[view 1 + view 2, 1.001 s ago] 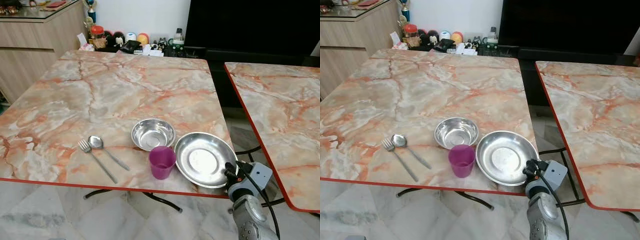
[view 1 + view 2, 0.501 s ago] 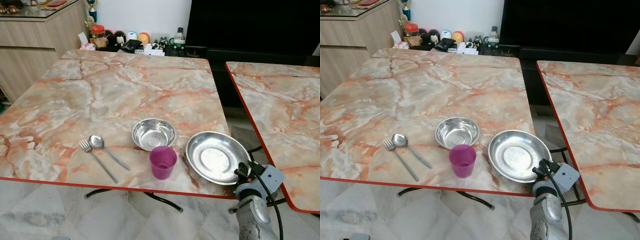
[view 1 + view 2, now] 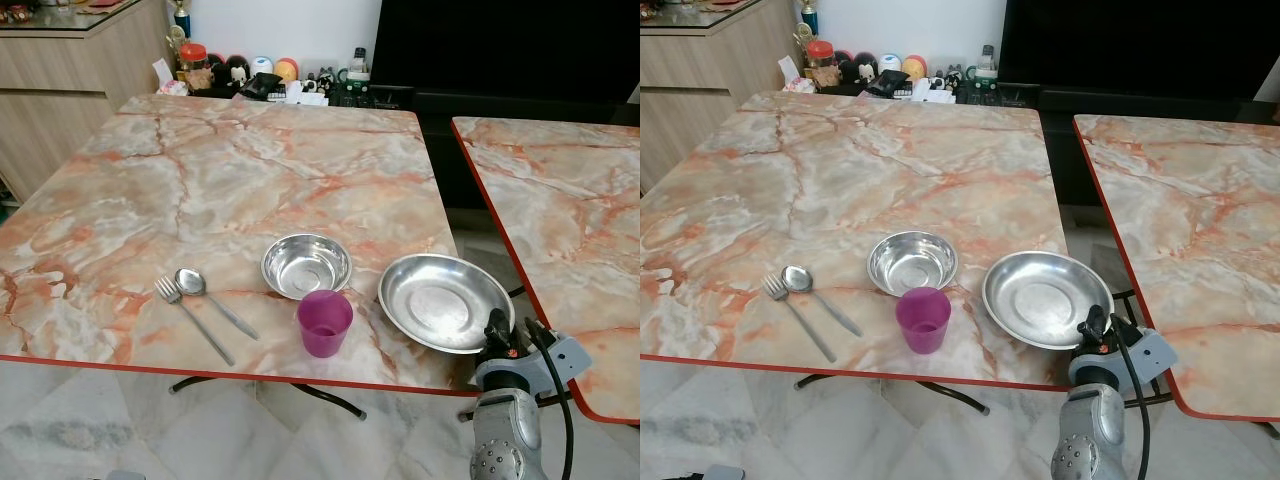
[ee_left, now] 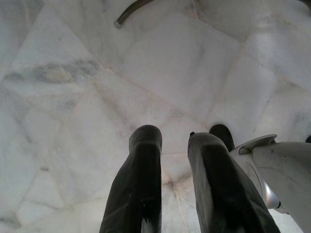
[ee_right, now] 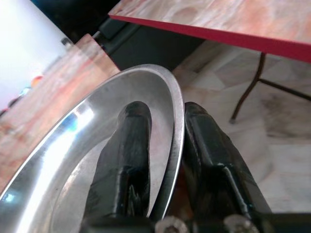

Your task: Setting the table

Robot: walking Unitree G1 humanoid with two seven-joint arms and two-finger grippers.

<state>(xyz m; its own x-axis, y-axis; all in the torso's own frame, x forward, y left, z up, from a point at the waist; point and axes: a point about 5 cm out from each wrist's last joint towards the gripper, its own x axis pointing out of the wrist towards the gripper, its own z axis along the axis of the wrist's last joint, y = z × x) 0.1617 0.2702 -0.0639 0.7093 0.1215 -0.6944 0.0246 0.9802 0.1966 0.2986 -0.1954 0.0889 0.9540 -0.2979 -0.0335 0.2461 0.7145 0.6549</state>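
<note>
At the lower right of the frame the plate point(image 3: 444, 301) is gripped at its near rim by the right gripper point(image 5: 165, 145), one finger inside the rim and one outside, over the right end of the table point(image 3: 200, 190). Left of it, in the lower centre, are seen the bowl point(image 3: 306, 265), the purple cup point(image 3: 324, 323), the spoon point(image 3: 210, 297) and the fork point(image 3: 190, 317). The left gripper point(image 4: 175, 145) is hung over the floor point(image 4: 73, 97), its fingers slightly apart
</note>
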